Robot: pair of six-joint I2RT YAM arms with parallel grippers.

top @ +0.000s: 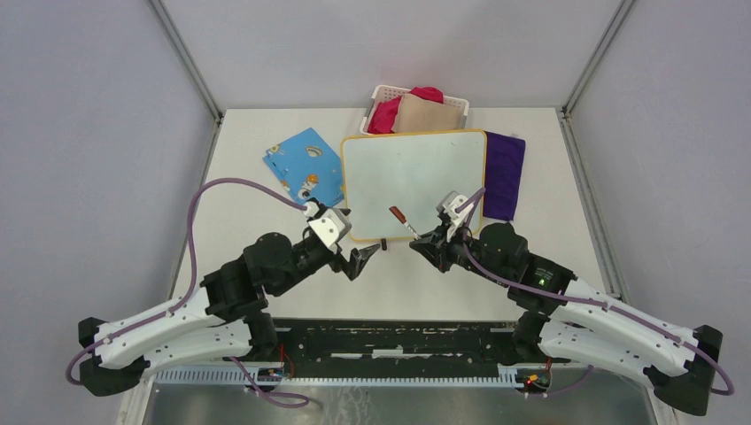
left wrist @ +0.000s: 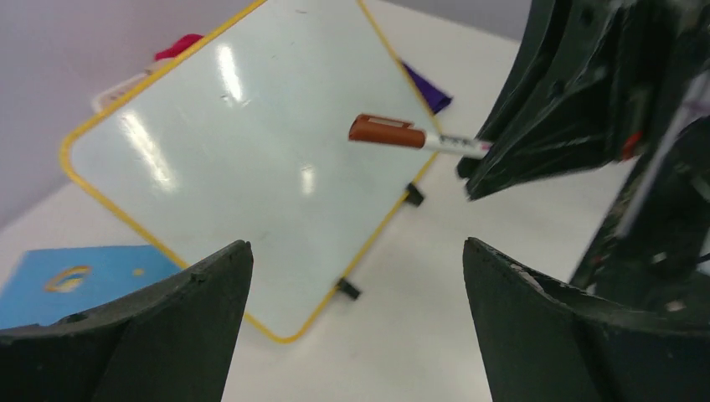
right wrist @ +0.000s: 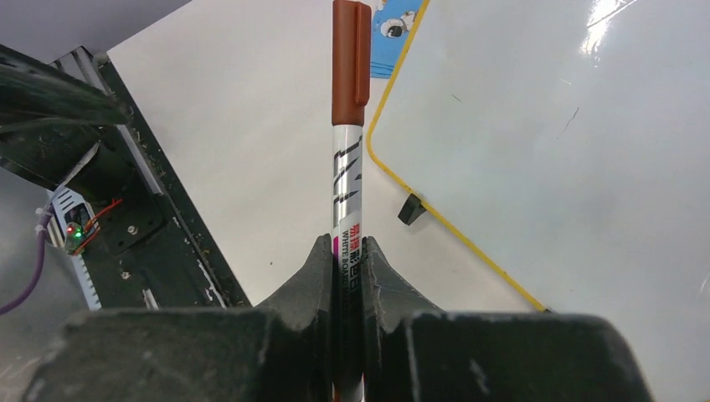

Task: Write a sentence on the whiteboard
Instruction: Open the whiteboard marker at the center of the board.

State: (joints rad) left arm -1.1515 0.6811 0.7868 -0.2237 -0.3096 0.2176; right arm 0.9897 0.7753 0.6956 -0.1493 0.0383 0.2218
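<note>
The whiteboard (top: 412,181) (left wrist: 251,159) (right wrist: 569,151) lies flat mid-table, yellow-framed, with a bare white face; the sentence is not in view. My right gripper (top: 423,243) (right wrist: 346,243) is shut on the white barrel of a marker (top: 403,220) (left wrist: 419,138) (right wrist: 349,159). The marker's brown cap is on and points in over the board's face. My left gripper (top: 367,257) (left wrist: 356,247) stands open and holds nothing. It is just off the board's near left corner and faces the marker.
A blue card (top: 305,164) (left wrist: 75,280) lies left of the board and a purple cloth (top: 503,173) lies to its right. Behind it stands a white basket (top: 381,96) with red and tan cloths. A black rail (top: 390,341) runs along the near edge.
</note>
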